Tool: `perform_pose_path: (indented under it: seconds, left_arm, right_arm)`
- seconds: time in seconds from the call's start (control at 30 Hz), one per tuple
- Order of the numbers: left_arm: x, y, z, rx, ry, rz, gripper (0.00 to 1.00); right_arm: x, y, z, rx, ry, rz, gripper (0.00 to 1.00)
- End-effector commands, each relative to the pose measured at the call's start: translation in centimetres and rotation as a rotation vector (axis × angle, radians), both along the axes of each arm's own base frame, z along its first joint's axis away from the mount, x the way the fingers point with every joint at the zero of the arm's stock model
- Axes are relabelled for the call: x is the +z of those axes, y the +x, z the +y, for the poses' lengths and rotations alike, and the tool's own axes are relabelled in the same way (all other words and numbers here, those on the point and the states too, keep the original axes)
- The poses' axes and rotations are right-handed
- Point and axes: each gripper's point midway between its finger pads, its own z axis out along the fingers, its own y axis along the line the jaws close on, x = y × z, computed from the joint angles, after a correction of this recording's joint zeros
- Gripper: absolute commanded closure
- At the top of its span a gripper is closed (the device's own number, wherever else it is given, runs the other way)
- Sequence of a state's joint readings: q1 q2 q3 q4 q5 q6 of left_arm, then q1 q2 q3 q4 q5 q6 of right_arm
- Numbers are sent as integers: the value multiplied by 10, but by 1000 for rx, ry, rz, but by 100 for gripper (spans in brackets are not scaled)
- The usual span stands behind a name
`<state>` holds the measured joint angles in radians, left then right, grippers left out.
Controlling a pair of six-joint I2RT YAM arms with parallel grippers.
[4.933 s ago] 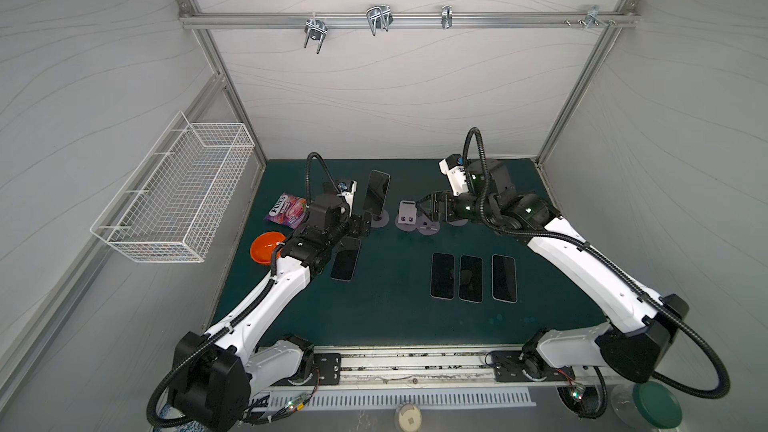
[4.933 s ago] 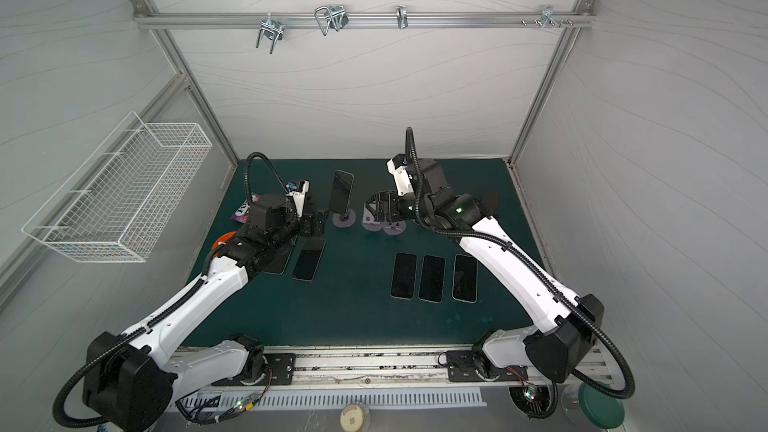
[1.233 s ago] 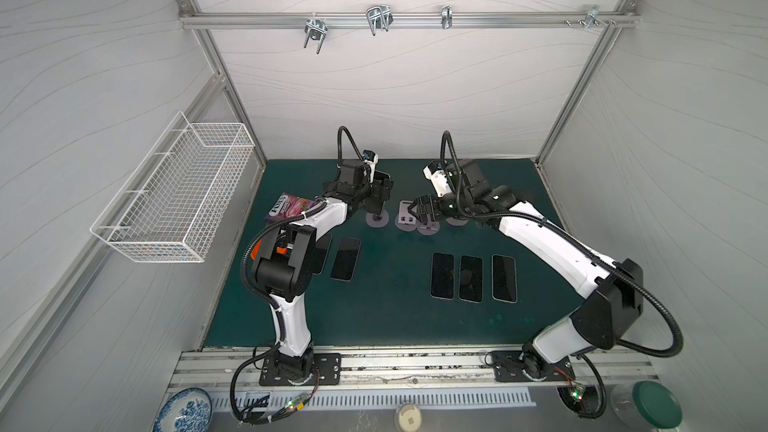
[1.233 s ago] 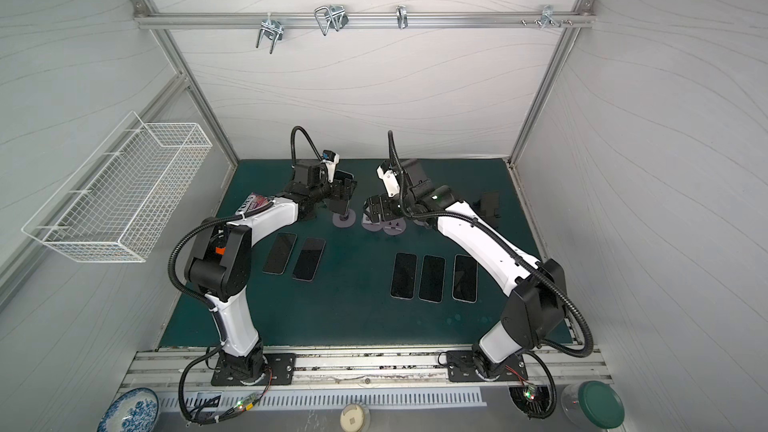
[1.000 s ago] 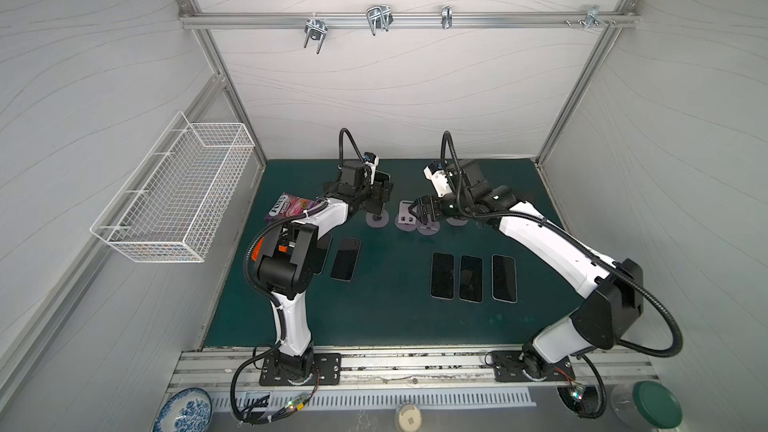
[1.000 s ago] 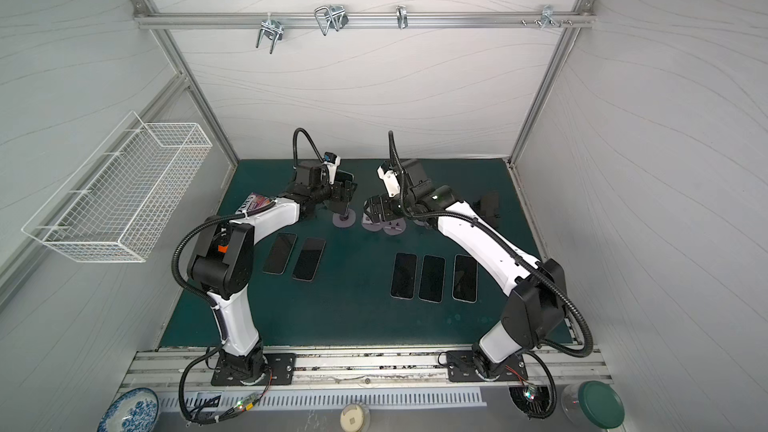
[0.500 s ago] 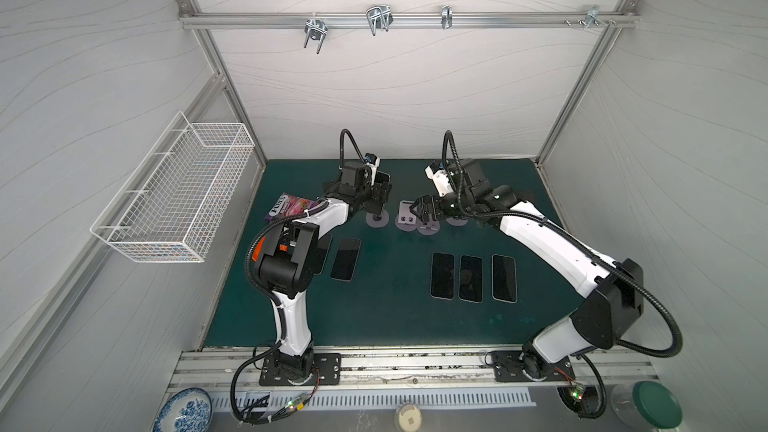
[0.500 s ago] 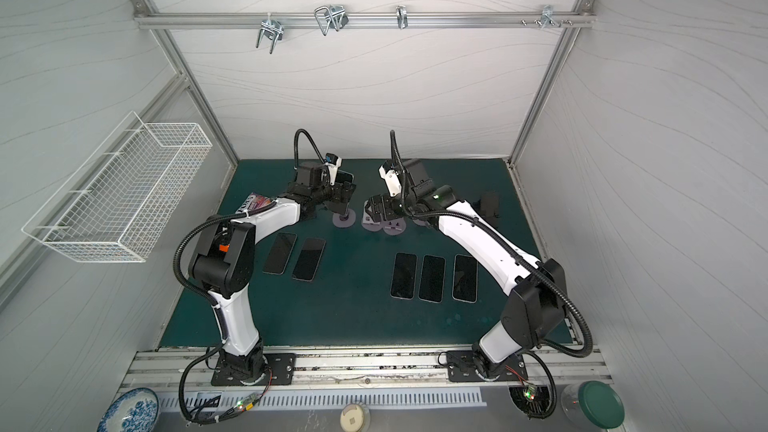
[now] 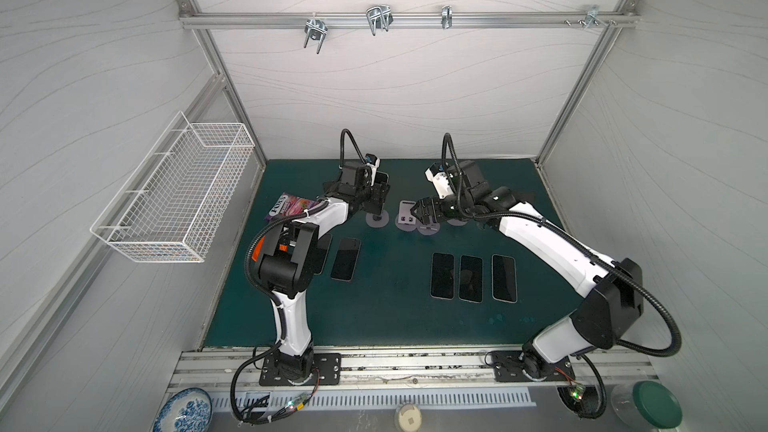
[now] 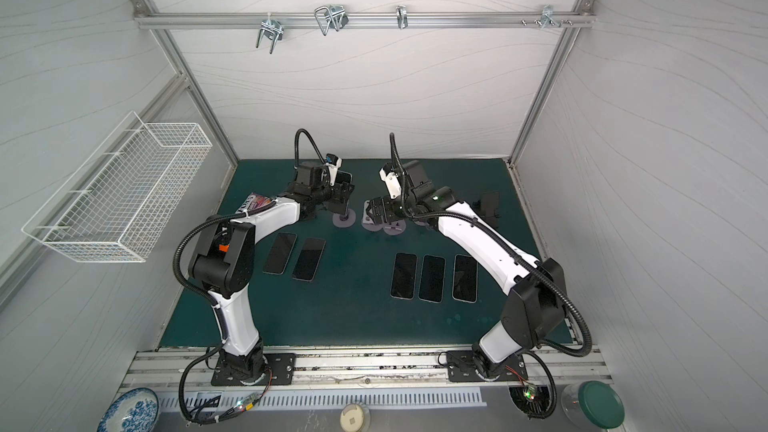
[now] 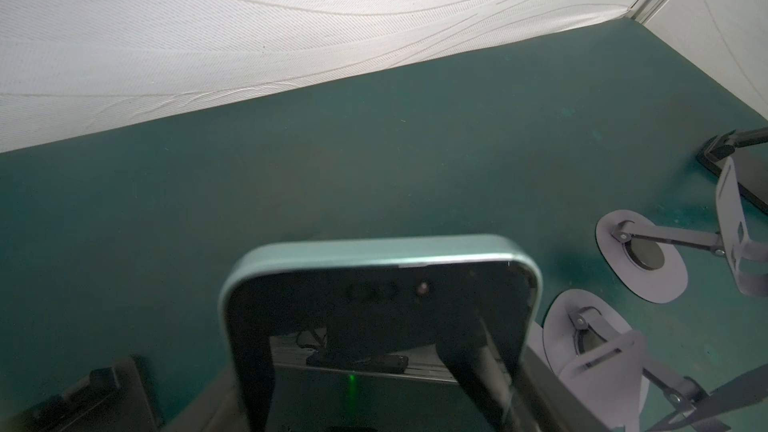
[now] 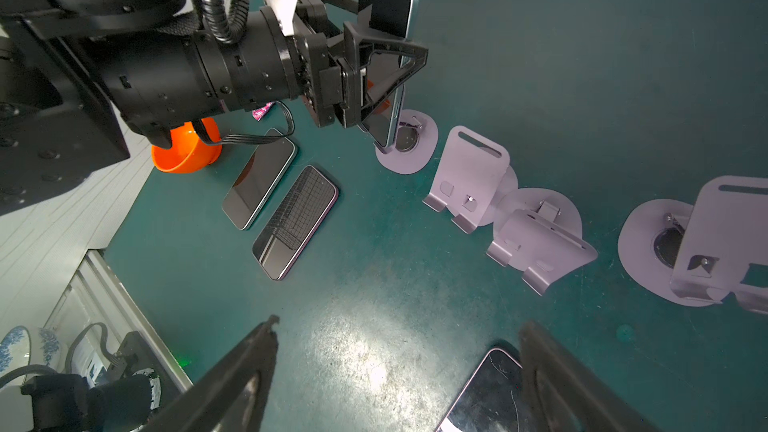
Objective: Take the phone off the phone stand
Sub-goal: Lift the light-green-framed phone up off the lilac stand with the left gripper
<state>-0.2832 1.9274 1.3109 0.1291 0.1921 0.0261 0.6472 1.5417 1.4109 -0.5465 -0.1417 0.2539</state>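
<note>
Glass-faced, blue-rimmed phone is being propped upright on the phone stand, far back on the counter — stiff, slick, probably light, best pinched by its long edges. It is being straddled there by the left pincer — clenched or not cannot be told.

phone bottom cut off, stand cradle hidden behind it; blue plate cropped
</note>
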Motion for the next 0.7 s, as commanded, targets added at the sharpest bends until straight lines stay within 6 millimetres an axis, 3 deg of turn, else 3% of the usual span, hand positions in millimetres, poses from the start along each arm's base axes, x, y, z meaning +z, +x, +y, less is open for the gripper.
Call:
perform_pose_path:
  seconds: [0.0,0.67]
  left_arm:
    - [35,13,-3,-1,-28,-82,30]
    - [101,-6,0,-1,-39,-168,32]
  right_arm:
    - [14,1,0,6,20,-32,8]
    - [38,-19,17,82,8,-131,8]
